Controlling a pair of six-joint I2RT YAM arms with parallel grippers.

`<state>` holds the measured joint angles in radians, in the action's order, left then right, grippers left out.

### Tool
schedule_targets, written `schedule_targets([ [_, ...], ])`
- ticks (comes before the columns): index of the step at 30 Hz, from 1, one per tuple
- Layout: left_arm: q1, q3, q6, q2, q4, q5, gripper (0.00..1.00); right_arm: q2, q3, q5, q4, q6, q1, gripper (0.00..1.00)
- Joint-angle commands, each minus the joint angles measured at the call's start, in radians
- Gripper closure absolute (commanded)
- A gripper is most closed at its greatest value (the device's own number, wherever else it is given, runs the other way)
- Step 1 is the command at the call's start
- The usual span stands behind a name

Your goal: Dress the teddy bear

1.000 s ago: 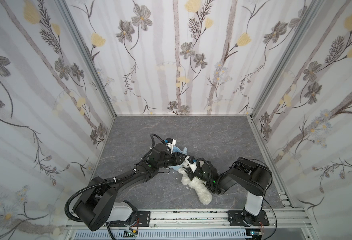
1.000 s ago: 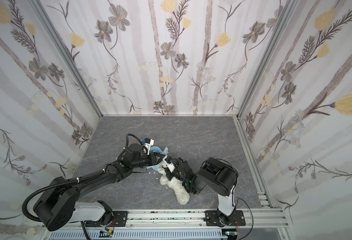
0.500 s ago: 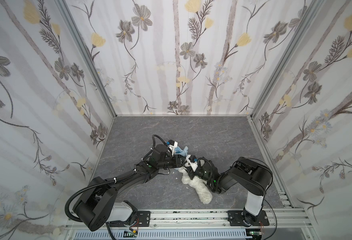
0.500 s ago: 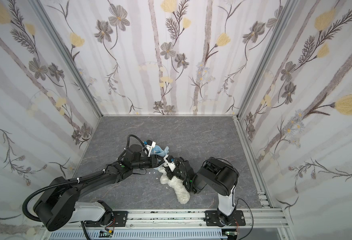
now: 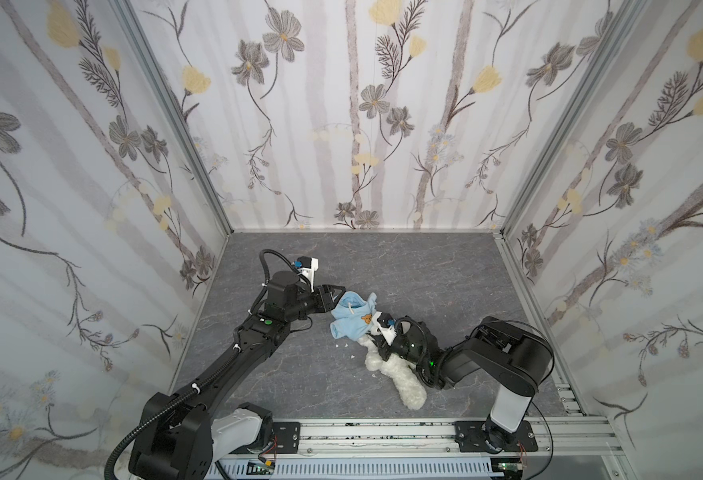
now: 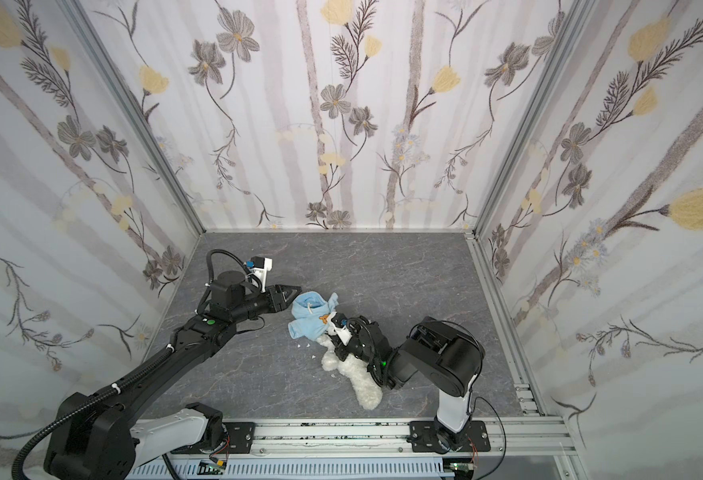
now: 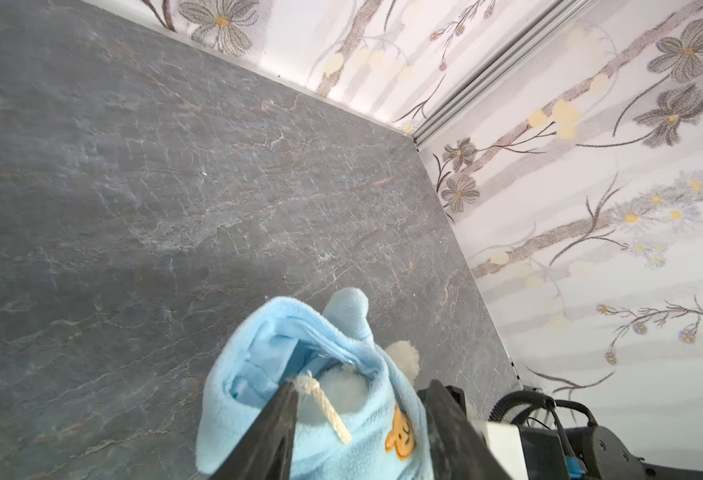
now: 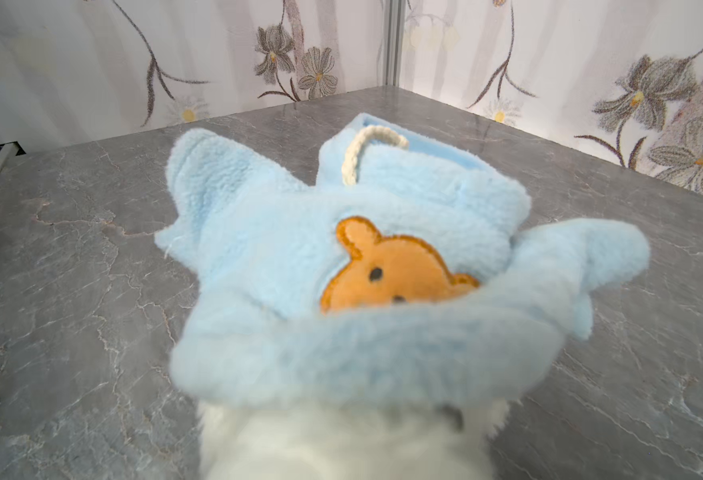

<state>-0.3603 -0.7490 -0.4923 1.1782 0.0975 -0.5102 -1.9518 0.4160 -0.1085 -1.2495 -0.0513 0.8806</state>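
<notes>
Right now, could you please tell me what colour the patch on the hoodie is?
The patch is orange, best seen in the right wrist view.

Fluffy white teddy bear [image 5: 403, 380], half-dressed, flat

Hoodie [image 5: 351, 319] partly on teddy bear [image 5: 408, 384]; L gripper [image 5: 338, 293] beside

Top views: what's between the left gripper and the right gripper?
The light-blue hoodie, bunched over the teddy bear's upper body. This shows in both top views.
</notes>
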Motion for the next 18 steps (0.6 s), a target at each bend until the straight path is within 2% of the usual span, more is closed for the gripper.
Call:
schedule_targets([
  [1, 0.007, -0.066, 0.086, 0.043, -0.128, -0.050, 0.58, 0.038, -0.001, 0.039, 0.109, -0.115, 0.017, 0.95],
  [7, 0.002, -0.178, 0.257, 0.163, -0.368, -0.086, 0.75, 0.082, 0.004, 0.059, 0.170, -0.191, 0.043, 0.95],
  [12, -0.021, -0.177, 0.307, 0.195, -0.372, -0.104, 0.76, 0.093, 0.011, 0.070, 0.187, -0.234, 0.066, 0.96],
  [18, -0.038, -0.174, 0.399, 0.234, -0.377, -0.069, 0.75, 0.099, 0.005, 0.064, 0.182, -0.252, 0.078, 0.96],
])
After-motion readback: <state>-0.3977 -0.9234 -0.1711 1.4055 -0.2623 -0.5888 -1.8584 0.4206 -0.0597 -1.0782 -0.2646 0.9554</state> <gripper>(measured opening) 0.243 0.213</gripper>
